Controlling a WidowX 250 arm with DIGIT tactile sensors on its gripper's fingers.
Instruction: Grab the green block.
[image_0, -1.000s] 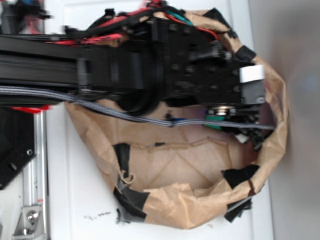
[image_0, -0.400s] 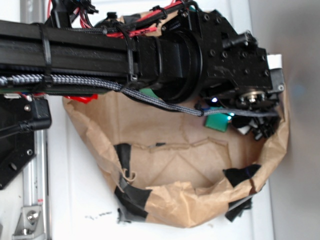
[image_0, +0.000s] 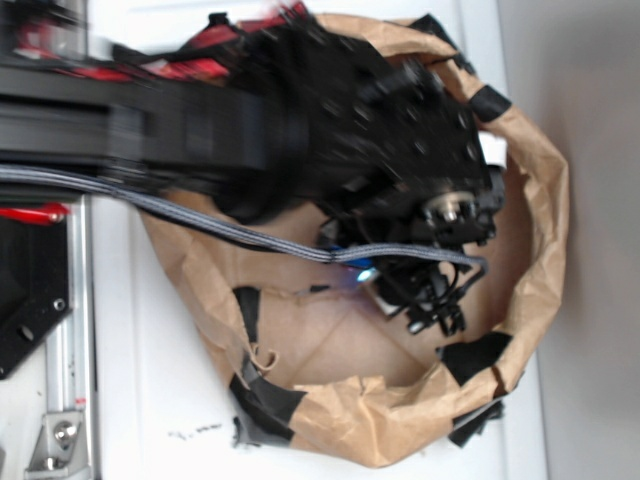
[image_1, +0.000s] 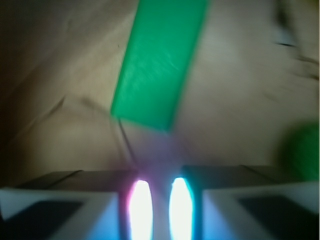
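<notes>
Green block (image_1: 159, 62) clear above hand (image_1: 159, 200)

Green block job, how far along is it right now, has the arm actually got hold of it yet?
Not yet. Done: the arm has reached into the paper bag, and the wrist view shows the green block lying ahead on the brown paper. In hand: nothing; the block sits beyond the gripper, apart from it. Whether the jaws are open is unclear through blur and glare. Left: close in, straddle the block and grip it.

My arm (image_0: 300, 130) has swung lower in the paper bag (image_0: 540, 250). My gripper (image_0: 430, 300) now sits nearer the middle. From outside, the green block (image_1: 157, 62) is hidden now.
</notes>
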